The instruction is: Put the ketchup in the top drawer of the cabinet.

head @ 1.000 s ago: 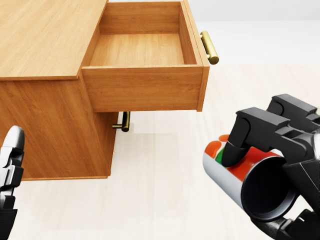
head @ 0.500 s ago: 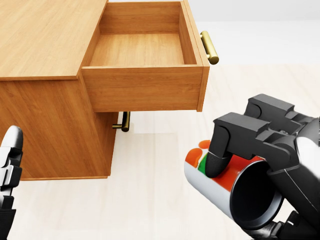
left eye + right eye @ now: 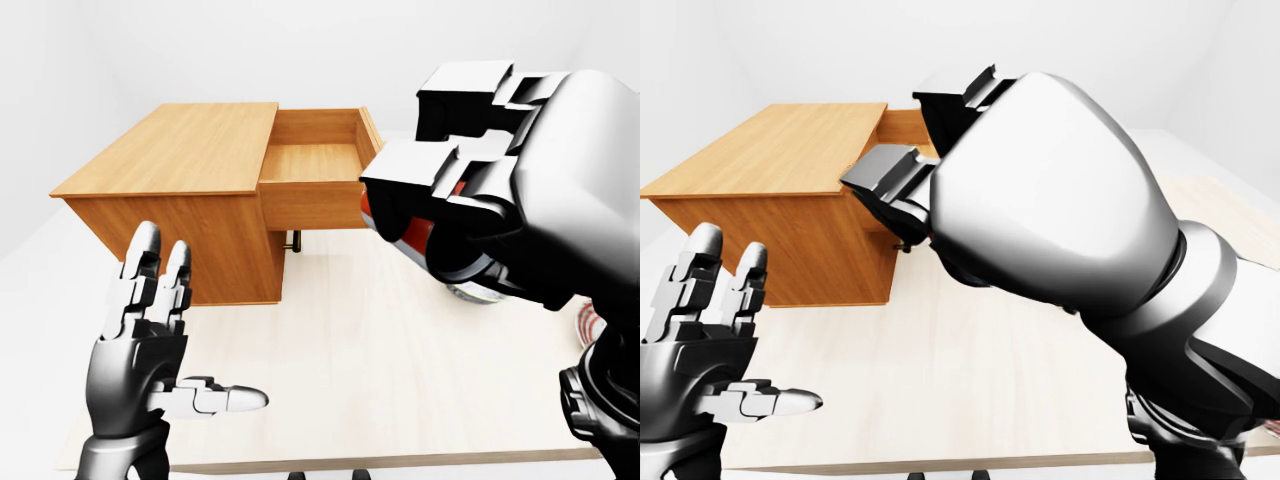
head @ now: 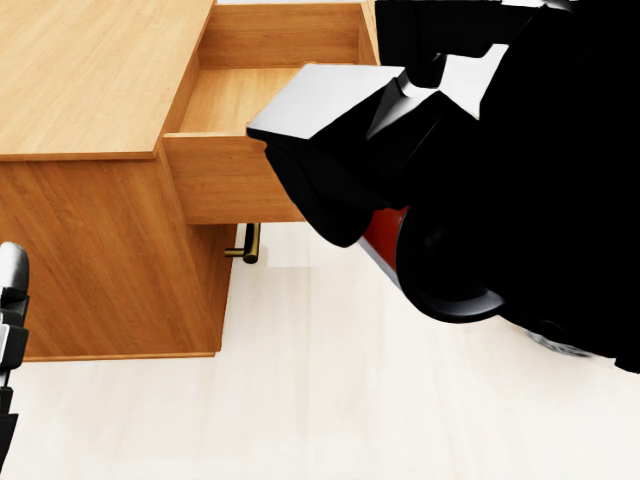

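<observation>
**Wooden drawer open, ketchup held near its side wall**

Wood of a light orange tone makes the cabinet (image 3: 190,190), and its top drawer (image 3: 315,165) stands pulled out. The right hand (image 3: 470,190) has its fingers clamped around the ketchup (image 3: 405,232), just beside the drawer's near side wall, above the pale floor (image 3: 350,370). This big arm hides much of the drawer in the right-eye view. The left hand (image 3: 150,350) is low, fingers spread apart, holding nothing. A brass handle (image 4: 248,243) shows under the drawer.
</observation>
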Controlling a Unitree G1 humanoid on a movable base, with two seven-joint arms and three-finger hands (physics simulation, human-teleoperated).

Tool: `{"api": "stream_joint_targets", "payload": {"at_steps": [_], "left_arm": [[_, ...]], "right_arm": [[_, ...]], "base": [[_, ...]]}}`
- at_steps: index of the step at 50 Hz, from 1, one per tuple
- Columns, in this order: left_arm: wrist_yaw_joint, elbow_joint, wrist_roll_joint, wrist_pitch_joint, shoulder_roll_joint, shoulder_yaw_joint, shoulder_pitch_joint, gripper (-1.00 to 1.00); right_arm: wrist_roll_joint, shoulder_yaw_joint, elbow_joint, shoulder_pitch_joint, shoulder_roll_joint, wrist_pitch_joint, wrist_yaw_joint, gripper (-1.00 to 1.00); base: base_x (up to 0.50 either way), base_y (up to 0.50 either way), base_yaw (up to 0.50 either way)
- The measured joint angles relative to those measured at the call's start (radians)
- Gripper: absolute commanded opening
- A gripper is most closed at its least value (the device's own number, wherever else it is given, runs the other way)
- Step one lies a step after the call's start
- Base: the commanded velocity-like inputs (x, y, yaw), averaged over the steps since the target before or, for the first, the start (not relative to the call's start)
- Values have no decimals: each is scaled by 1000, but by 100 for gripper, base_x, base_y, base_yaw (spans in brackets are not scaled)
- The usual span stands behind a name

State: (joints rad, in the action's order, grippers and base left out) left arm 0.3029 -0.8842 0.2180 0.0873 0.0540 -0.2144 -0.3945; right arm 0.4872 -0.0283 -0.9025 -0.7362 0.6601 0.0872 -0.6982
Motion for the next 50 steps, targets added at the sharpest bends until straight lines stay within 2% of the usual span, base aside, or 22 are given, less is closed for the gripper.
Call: {"api": "stream_joint_targets", "payload": {"at_steps": [6, 11, 18, 25, 39, 50], "left_arm": [[2, -6, 3, 0, 2, -4, -1, 100], [3, -11, 4, 0, 3, -6, -2, 100], [6, -16, 7, 0, 5, -10, -3, 100], [7, -13, 4, 0, 6, -7, -4, 100], [4, 1, -9, 0, 4, 11, -8, 100], [3, -2, -6, 0, 2, 11, -9, 100]], "right_arm": [[30, 62, 150, -152, 2, 0, 0, -100], [120, 89, 328, -278, -39, 0, 0, -100], [268, 61, 588, -422, -134, 0, 0, -100], [331, 14, 872, -559, -202, 0, 0, -100], [210, -45, 1496, -837, -241, 0, 9, -100], [101, -60, 1798, -968, -245, 0, 67, -100]], "base": [[0, 0, 0], [0, 0, 0], [0, 0, 0], [0, 0, 0], [0, 0, 0], [0, 0, 0]]}}
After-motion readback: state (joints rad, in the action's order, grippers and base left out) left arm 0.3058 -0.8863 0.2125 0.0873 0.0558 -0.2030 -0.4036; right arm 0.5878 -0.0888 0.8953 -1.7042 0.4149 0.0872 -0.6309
